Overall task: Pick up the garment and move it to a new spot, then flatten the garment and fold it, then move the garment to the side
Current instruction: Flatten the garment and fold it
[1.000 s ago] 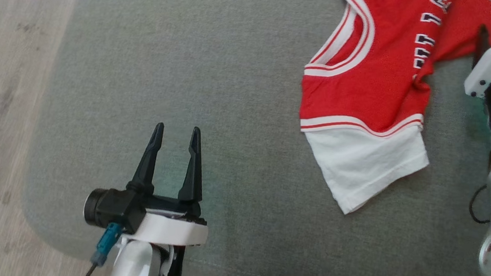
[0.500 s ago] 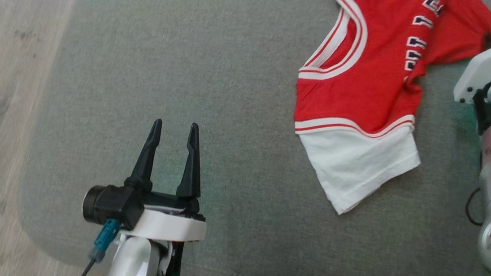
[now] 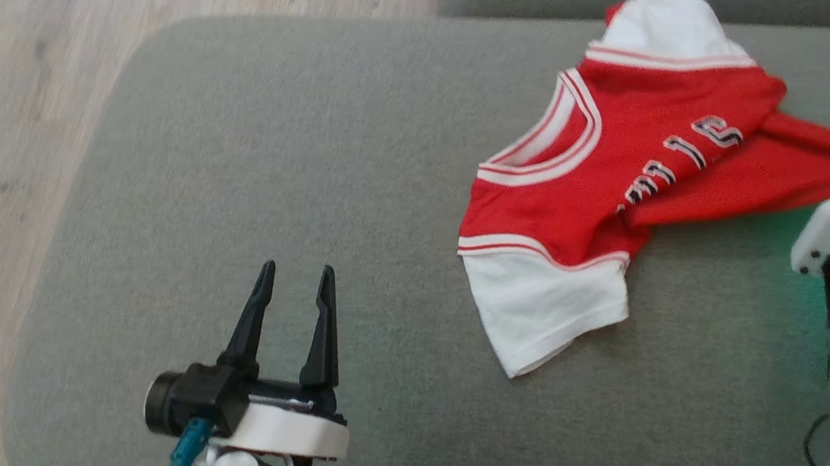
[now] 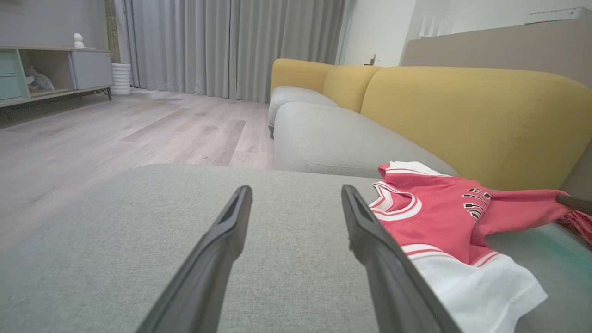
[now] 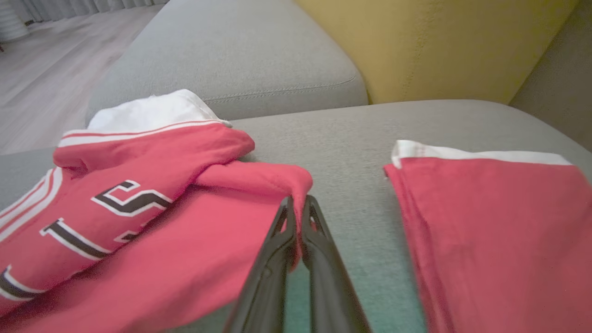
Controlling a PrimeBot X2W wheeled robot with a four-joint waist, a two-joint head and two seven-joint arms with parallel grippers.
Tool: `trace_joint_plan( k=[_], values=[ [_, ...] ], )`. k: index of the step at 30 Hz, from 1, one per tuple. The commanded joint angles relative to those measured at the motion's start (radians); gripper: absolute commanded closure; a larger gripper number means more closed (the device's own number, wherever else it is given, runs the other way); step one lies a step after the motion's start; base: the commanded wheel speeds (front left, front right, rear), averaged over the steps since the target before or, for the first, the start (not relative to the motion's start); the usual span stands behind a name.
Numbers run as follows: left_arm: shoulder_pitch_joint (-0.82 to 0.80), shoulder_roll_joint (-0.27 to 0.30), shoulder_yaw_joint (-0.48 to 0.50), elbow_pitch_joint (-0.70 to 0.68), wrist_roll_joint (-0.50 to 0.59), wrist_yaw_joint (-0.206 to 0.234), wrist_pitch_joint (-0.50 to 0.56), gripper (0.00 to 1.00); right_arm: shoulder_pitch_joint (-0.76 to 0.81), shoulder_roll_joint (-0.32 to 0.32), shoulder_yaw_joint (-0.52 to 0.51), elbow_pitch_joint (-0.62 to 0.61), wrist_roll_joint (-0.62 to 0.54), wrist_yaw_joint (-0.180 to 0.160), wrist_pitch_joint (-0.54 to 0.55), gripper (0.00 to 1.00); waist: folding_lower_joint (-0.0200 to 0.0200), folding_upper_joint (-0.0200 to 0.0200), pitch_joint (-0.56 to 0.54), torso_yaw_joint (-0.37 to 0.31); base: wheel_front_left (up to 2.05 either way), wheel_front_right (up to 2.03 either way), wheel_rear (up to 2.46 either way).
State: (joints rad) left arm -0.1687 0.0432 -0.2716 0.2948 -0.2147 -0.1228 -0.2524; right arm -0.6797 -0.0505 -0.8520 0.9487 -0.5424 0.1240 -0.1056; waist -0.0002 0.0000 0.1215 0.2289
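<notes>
- The red and white shirt [image 3: 586, 194] lies crumpled on the grey cushion [image 3: 264, 164], at 2 o'clock from the left gripper [image 3: 296, 275].
- The left gripper has its fingers spread above bare cushion.
- The right gripper [image 5: 298, 201] has its fingers pressed together, pinching a red fold at the shirt's 3 o'clock edge.
- A second red cloth [image 5: 485, 231] lies apart from the shirt, at 3 o'clock in the right wrist view.

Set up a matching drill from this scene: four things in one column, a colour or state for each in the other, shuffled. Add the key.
Column one
1. left tool
2. right tool
3. jersey
4. sofa backrest

Column two
A. yellow
B. shut on a fold of red cloth
C. red with white sleeves and dark lettering
D. open and empty

Pairs: 1-D, 2-B, 3-C, 4-A
</notes>
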Motion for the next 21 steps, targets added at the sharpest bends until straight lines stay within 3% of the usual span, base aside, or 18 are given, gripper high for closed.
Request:
trace_joint_plan(
  k=[1,7,8,9,14,18,21],
  values=[
    [-0.012,0.007,0.031,-0.027,0.008,0.009,-0.009,0.00,-0.005,0.000,0.027,-0.047,0.017,0.007,-0.005,1.00,0.0002,0.0000,-0.056,-0.042,0.00,0.00,0.00],
    [0.021,0.007,0.029,-0.033,0.007,0.025,-0.009,0.00,0.082,0.000,0.094,-0.045,0.120,0.007,0.024,1.00,0.0002,0.0000,-0.101,-0.061,0.00,0.00,0.00],
    [0.024,0.007,0.030,-0.035,0.007,0.026,-0.009,0.00,0.095,0.000,0.116,-0.046,0.135,0.007,0.017,0.39,0.0002,0.0000,-0.102,-0.063,0.00,0.00,0.00],
    [0.027,0.007,0.032,-0.037,0.006,0.028,-0.009,0.00,0.104,0.000,0.138,-0.048,0.155,0.007,0.004,0.00,0.0002,0.0000,-0.102,-0.065,0.00,0.00,0.00],
    [0.028,0.007,0.031,-0.040,0.011,0.027,-0.009,0.00,0.113,0.000,0.269,-0.045,0.271,0.007,-0.085,0.00,0.0002,0.0000,-0.099,-0.069,0.00,0.00,0.00],
    [0.021,0.007,0.039,-0.038,0.017,0.024,-0.009,0.00,0.136,0.000,0.475,-0.091,0.446,0.007,-0.145,0.00,0.0002,0.0000,-0.102,-0.073,0.00,0.00,0.00],
    [0.019,0.007,0.042,-0.037,0.020,0.022,-0.009,0.00,0.214,0.000,0.644,-0.208,0.600,0.007,-0.155,0.00,0.0002,0.0000,-0.105,-0.074,0.00,0.00,0.00]
  ],
)
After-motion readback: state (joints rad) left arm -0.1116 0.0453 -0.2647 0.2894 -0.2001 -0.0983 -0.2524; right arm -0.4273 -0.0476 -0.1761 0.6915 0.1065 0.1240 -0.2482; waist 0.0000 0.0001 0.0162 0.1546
